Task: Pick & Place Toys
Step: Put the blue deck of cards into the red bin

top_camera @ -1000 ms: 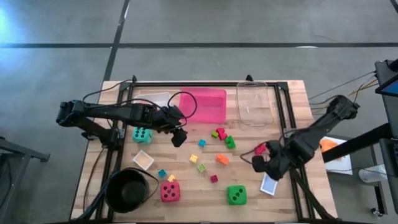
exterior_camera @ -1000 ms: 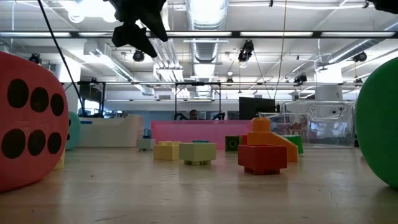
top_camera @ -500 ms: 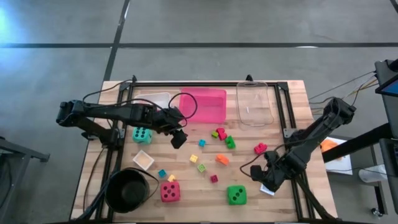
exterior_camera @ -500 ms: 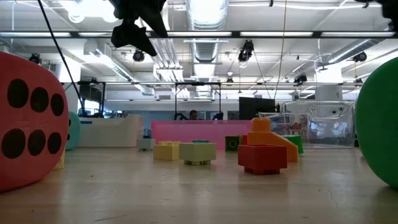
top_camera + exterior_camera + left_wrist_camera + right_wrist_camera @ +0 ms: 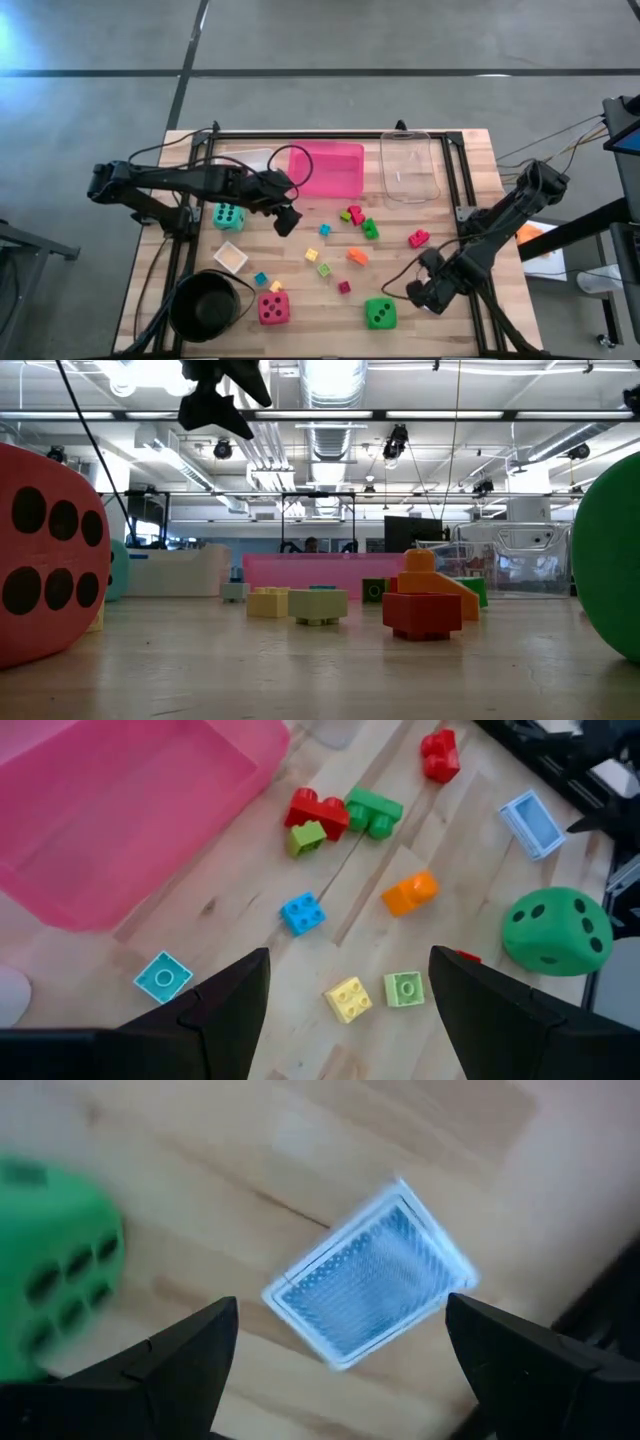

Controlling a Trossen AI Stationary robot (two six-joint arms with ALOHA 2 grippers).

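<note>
Toys are all lying on the desk (image 5: 470, 150). Right claw (image 5: 340, 1370) is hanging spread over the blue card (image 5: 368, 1270); left claw (image 5: 345, 1010) is waiting spread.

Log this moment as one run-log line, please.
left gripper: open, empty, above small blocks near pink tray | right gripper: open, over blue card beside green die | nothing held

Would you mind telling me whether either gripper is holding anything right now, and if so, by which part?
Nothing is held. The right gripper is open above the blue card, not touching it. The left gripper is open over the small blocks, its fingers empty.
</note>
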